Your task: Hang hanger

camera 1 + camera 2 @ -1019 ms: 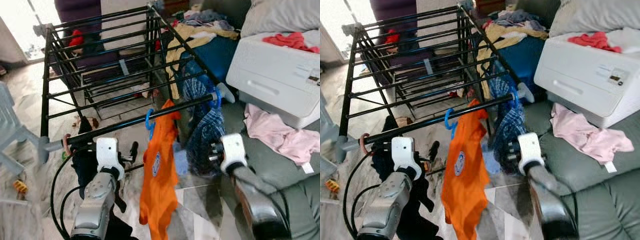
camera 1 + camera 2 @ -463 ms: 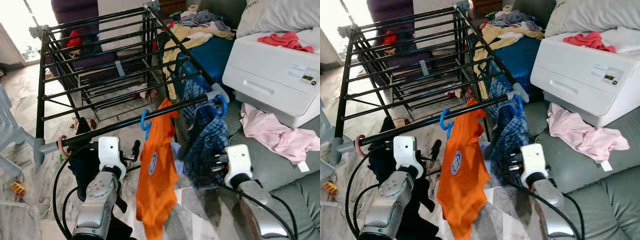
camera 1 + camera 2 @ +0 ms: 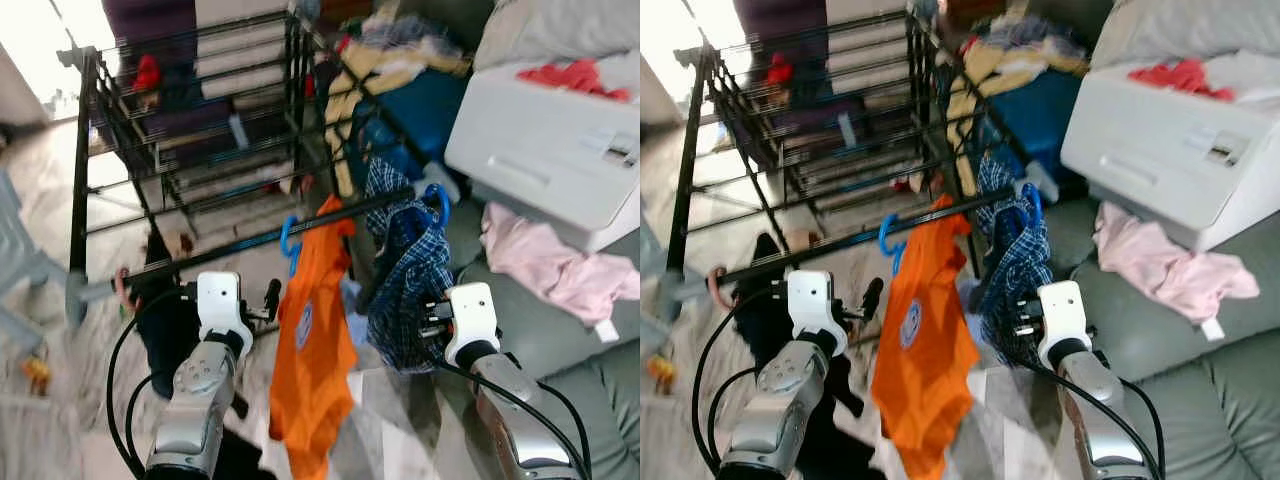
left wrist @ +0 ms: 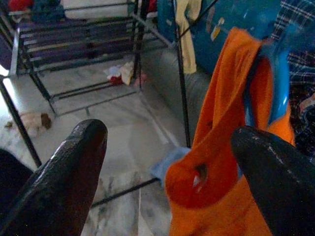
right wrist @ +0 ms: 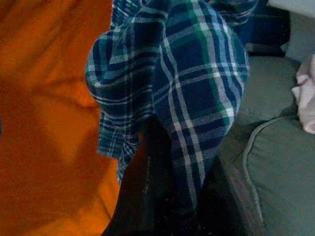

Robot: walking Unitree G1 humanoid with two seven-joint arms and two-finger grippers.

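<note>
A black drying rack [image 3: 98, 180] stands ahead. On its front rail [image 3: 230, 247] an orange shirt [image 3: 310, 360] hangs from a blue hanger [image 3: 288, 240]. At the rail's right end a blue plaid shirt [image 3: 410, 290] hangs on another blue hanger [image 3: 438, 205]. My right gripper [image 3: 428, 318] presses into the plaid shirt's lower part, and its dark fingers [image 5: 147, 187] look shut on the fabric [image 5: 187, 98]. My left gripper [image 4: 167, 142] is open below the rail, just left of the orange shirt [image 4: 221, 162], holding nothing.
A dark garment [image 3: 165, 335] hangs on a pink hanger [image 3: 120, 290] at the rail's left end. A white appliance [image 3: 550, 150] and a pink cloth [image 3: 550, 265] lie on the green sofa [image 3: 600, 400] to the right. Clothes [image 3: 400, 60] are heaped behind the rack.
The camera has shaken and the picture is blurred. My right gripper already held the plaid shirt, which has moved along with it. The left arm holds its place.
</note>
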